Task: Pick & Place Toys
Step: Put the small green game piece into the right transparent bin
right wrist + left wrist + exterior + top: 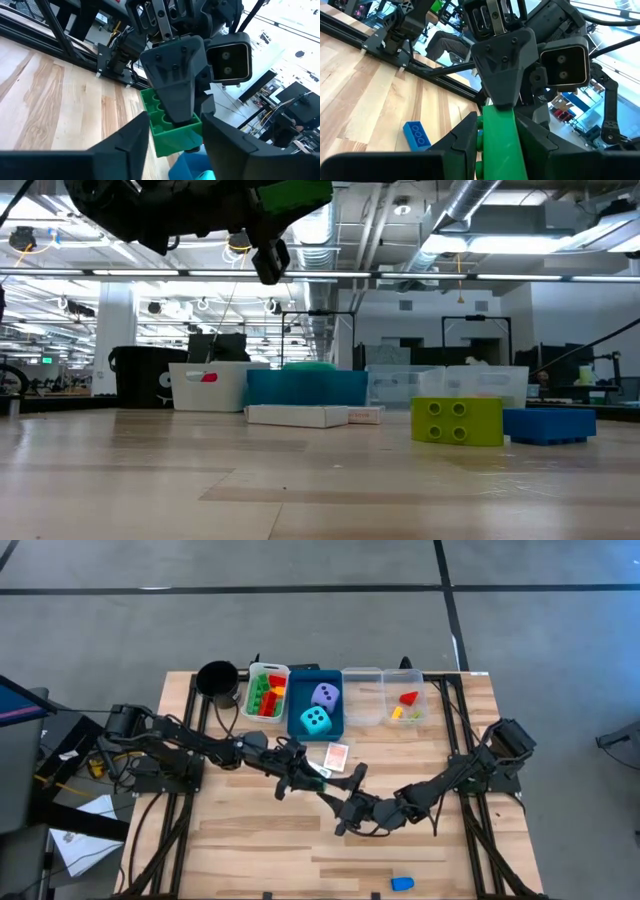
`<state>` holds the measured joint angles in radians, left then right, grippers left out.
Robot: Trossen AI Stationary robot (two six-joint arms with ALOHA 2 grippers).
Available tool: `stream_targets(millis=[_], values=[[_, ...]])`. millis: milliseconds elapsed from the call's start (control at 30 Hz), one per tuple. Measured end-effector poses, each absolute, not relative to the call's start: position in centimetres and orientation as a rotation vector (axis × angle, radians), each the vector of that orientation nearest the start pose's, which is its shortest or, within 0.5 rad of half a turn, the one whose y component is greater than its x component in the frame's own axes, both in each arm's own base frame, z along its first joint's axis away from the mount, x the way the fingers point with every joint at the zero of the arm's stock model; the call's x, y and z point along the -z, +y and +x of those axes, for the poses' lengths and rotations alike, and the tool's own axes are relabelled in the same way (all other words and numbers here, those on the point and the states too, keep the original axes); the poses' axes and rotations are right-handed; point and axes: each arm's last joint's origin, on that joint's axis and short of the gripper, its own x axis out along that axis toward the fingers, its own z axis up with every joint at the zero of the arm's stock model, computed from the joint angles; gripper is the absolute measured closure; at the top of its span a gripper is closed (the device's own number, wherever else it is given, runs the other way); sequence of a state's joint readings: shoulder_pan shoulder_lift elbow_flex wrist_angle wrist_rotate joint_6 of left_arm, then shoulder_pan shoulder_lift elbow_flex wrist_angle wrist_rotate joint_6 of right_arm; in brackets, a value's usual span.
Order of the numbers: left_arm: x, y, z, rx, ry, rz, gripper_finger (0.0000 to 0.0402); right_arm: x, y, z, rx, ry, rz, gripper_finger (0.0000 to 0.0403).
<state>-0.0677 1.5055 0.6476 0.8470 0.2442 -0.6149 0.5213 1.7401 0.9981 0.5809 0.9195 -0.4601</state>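
A green brick (pixel 322 772) hangs in the air over the middle of the table, between my two grippers, which meet tip to tip. My left gripper (pixel 497 137) comes from the table's left and is shut on it. My right gripper (pixel 175 131) comes from the right, its fingers on either side of the same brick. A cyan die (pixel 316 720) and a lavender die (pixel 325 694) lie in the blue tray (pixel 300 726). A card pack (pixel 338 755) lies flat on the table in front of that tray. My left gripper pinches the green brick (pixel 499 145) between its two fingers, coming level from the table's left. One finger (pixel 175 85) lies flat along the brick's hollowed face. The brick is clear of the table. My right gripper has its fingers against the brick's two side faces (pixel 150 132), at the end that points toward it. It comes about level from the table's right. Its fingers stand crosswise to my left gripper's. The brick stays lifted clear.
At the far edge stand a black cup (pixel 216 678), a white tray (pixel 268 693) of bricks and two clear trays (pixel 362 695), one with red and yellow bricks (pixel 405 705). A blue brick (pixel 402 883) lies near the front edge, with a yellow-green one (pixel 457 421) beside it.
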Motion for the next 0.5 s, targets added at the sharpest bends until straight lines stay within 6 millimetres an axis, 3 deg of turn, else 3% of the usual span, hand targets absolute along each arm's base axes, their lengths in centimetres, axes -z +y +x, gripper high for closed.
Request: stream_targets(millis=[200,500], values=[[-21.94,-2.75,30.30,0.296,0.110,-0.611,0.0309,-22.70,16.40,33.18,0.362,0.225,-0.560,0.0275],[-21.98,-2.74,30.31,0.293,0.104,-0.611,0.0309,-22.68,16.39,33.20,0.362,0.219,-0.519,0.0218]])
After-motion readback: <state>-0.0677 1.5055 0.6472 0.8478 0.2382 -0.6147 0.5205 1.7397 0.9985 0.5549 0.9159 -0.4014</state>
